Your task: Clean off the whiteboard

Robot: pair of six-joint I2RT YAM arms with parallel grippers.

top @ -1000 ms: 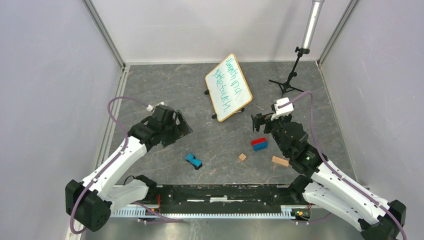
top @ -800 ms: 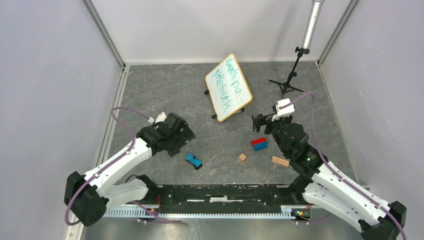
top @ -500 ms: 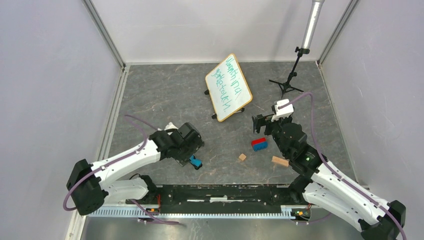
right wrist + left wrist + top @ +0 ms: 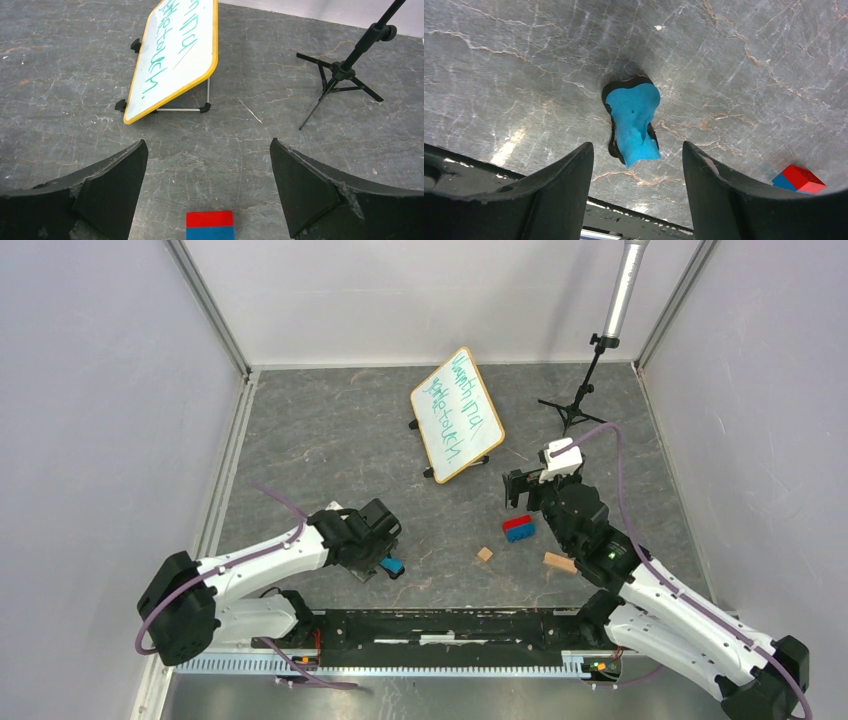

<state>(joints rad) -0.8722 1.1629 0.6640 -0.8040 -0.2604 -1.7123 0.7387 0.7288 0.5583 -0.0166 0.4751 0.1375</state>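
left jaws flank the blue-and-black object (image 4: 632, 122) (whiteboard (image 4: 457, 413) bears green writing).

Place: robotics lab test cell.
Enclosure: plain pale walls (image 4: 90, 390) on three sides, joined by metal corner posts (image 4: 207, 305).
Work surface: grey marbled tabletop (image 4: 330, 430).
Rig: left arm (image 4: 260, 560) and right arm (image 4: 670, 605), purple-cabled, bolted to a black base rail (image 4: 450, 625).
Instrumentation: black tripod (image 4: 572, 408) holding a silver pole (image 4: 627, 285).
Props: whiteboard (image 4: 457, 412), red-and-blue block (image 4: 518, 528), wooden block (image 4: 560, 562), set loose on the tabletop.

Blue eraser (image 4: 633, 120) lies untouched between the left claw's (image 4: 636, 148) spread jaws.
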